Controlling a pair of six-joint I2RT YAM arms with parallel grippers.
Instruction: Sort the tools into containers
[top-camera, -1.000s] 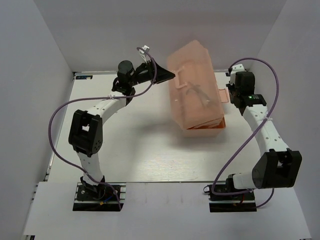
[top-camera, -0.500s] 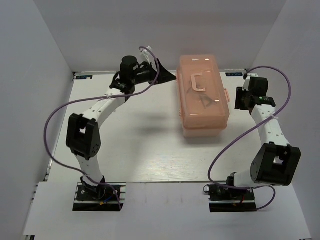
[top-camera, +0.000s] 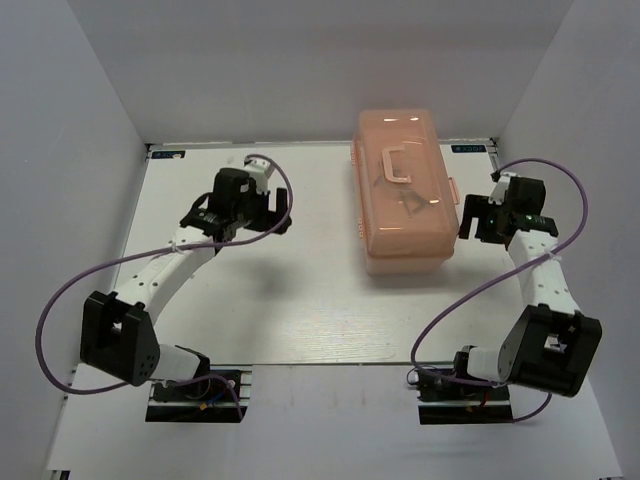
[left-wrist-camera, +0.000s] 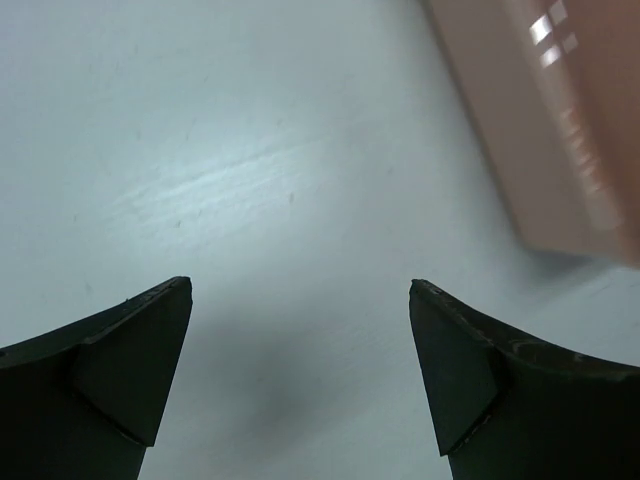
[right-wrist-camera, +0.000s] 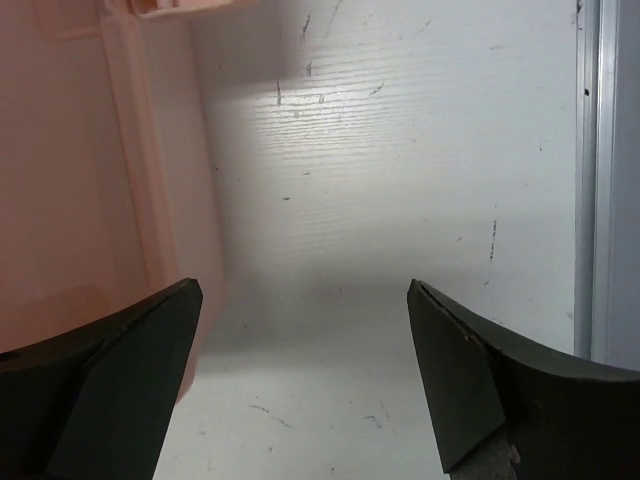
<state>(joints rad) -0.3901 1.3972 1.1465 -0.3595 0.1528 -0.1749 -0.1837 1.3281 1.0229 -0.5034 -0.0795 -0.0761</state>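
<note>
The salmon-pink toolbox (top-camera: 405, 195) stands shut and flat on the table, its handle (top-camera: 400, 163) on top. Dark shapes of tools (top-camera: 398, 198) show faintly through the lid; the tray containers inside are hidden. My left gripper (top-camera: 280, 210) hangs open over bare table, well left of the box. In the left wrist view it (left-wrist-camera: 300, 285) holds nothing, and the box's side (left-wrist-camera: 560, 120) is at the upper right. My right gripper (top-camera: 468, 220) is open just right of the box. The right wrist view shows it (right-wrist-camera: 305, 285) empty, the left fingertip (right-wrist-camera: 150, 340) next to the box wall (right-wrist-camera: 90, 150).
White walls close in the table on the left, back and right. A metal rail (right-wrist-camera: 600, 170) runs along the table's right edge, near my right gripper. The box's side latch (right-wrist-camera: 175, 5) sticks out at the top of the right wrist view.
A second ago the toolbox was tilted and blurred between both grippers; it now rests flat. Both grippers have opened. The left arm has drawn back leftward and nearer.
</note>
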